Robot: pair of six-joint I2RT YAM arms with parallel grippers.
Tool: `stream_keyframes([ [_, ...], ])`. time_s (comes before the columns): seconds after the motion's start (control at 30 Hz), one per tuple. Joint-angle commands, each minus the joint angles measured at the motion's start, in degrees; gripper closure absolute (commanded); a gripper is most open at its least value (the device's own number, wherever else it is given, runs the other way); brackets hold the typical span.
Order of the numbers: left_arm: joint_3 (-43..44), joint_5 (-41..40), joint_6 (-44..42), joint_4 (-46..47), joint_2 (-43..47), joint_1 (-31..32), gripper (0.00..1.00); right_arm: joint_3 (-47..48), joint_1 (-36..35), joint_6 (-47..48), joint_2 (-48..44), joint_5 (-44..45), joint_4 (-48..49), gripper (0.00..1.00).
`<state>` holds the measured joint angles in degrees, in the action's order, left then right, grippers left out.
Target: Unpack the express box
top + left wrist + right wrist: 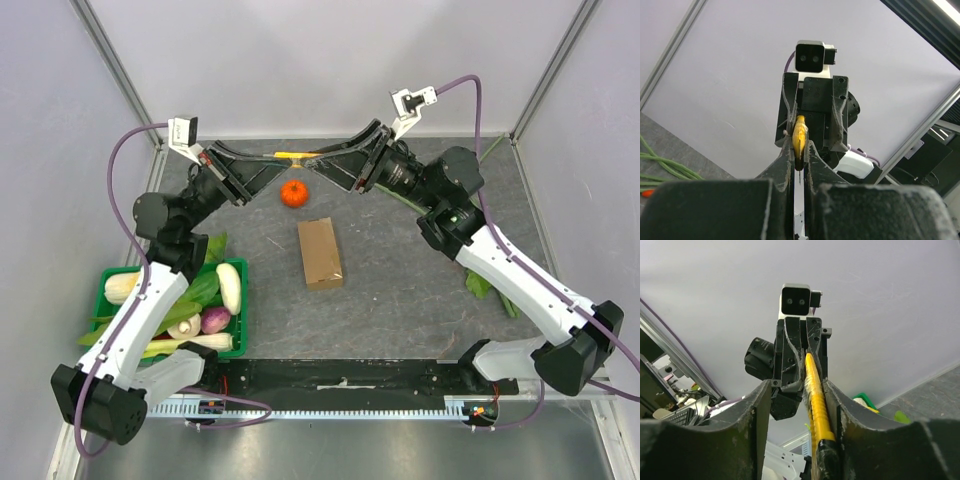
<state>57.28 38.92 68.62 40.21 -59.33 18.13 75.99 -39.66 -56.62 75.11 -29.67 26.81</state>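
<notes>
The express box (pixel 320 253), a flat brown carton with its lid down, lies at the middle of the table. Behind it sits a small orange pumpkin (pixel 294 193). Both arms meet in the air above the far side. My left gripper (pixel 290 160) (pixel 799 145) is shut on a thin yellow tool (pixel 799 135). The tool's ribbed yellow handle (pixel 816 400) runs between the jaws of my right gripper (pixel 318 160) (pixel 799 387). It lies against one finger, and a gap shows to the other.
A green crate (pixel 108 285) full of vegetables stands at the near left. Leafy greens (pixel 480 285) lie under the right arm. Green stalks (pixel 665 167) lie on the grey mat. White walls close the back and sides.
</notes>
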Motion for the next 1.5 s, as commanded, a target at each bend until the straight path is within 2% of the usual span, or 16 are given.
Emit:
stream_keyframes([
  [0.0, -2.3, -2.3, -2.3, 6.8, 1.2, 0.5, 0.98, 3.7, -0.5, -0.2, 0.6, -0.5, 1.0, 0.54],
  [0.17, -3.6, -3.2, -2.6, 9.4, 1.5, 0.6, 0.98, 4.4, -0.9, 0.3, 1.4, -1.1, 0.1, 0.59],
  [0.27, -3.5, -3.2, -3.0, 9.4, 1.5, 0.6, 0.98, 5.0, -1.1, 1.3, 1.4, -1.7, -1.1, 0.52],
  [0.33, -3.4, -3.4, -3.1, 9.3, 1.7, 0.6, 0.98, 5.2, -1.1, 2.0, 1.4, -1.6, -2.6, 0.41],
  [0.43, -3.5, -3.7, -2.8, 9.0, 1.5, 0.6, 0.98, 5.5, -1.2, 3.0, 1.4, -1.7, -4.2, 0.42],
  [0.5, -3.5, -3.7, -2.4, 9.2, 1.3, 0.6, 0.98, 5.7, -1.3, 3.4, 1.4, -1.7, -5.1, 0.5],
  [0.57, -3.6, -3.5, -2.4, 9.3, 1.3, 0.6, 0.98, 5.8, -1.2, 4.0, 1.4, -1.5, -5.8, 0.54],
  [0.6, -3.6, -3.5, -2.3, 9.3, 1.2, 0.6, 0.98, 5.8, -1.2, 4.1, 1.4, -1.2, -6.3, 0.61],
  [0.83, -4.1, -2.1, -1.5, 9.2, 1.1, 0.6, 0.98, 7.9, -1.2, 6.1, 1.9, 0.2, -9.8, 0.88],
  [0.93, -3.7, -1.4, -2.3, 5.6, 1.8, 0.6, 0.98, 8.6, -1.2, 7.2, 2.1, 0.8, -12.1, 1.0],
  [1.1, -4.5, -1.7, -5.0, 1.7, 3.7, 0.5, 0.98, 8.5, -1.2, 7.9, 1.6, 0.7, -13.0, 0.97],
  [1.17, -5.0, -1.7, -5.2, 1.7, 4.2, 0.6, 0.98, 8.2, -1.2, 7.8, 1.4, 0.8, -12.8, 0.86],
  [1.2, -5.2, -1.7, -5.2, 1.7, 4.4, 0.5, 0.98, 8.0, -1.2, 7.7, 1.3, 0.8, -12.4, 0.71],
  [1.3, -5.5, -1.7, -5.1, 1.7, 4.7, 0.6, 0.98, 7.4, -1.2, 6.9, 1.1, 0.6, -10.8, 0.6],
  [1.37, -5.9, -1.6, -5.2, 2.1, 4.9, 0.6, 0.98, 7.6, -1.2, 6.3, 1.2, 0.0, -9.7, 0.58],
  [1.47, -6.3, -1.8, -5.1, 2.7, 4.9, 0.5, 0.98, 7.6, -1.2, 5.1, 1.4, -1.3, -8.4, 0.61],
])
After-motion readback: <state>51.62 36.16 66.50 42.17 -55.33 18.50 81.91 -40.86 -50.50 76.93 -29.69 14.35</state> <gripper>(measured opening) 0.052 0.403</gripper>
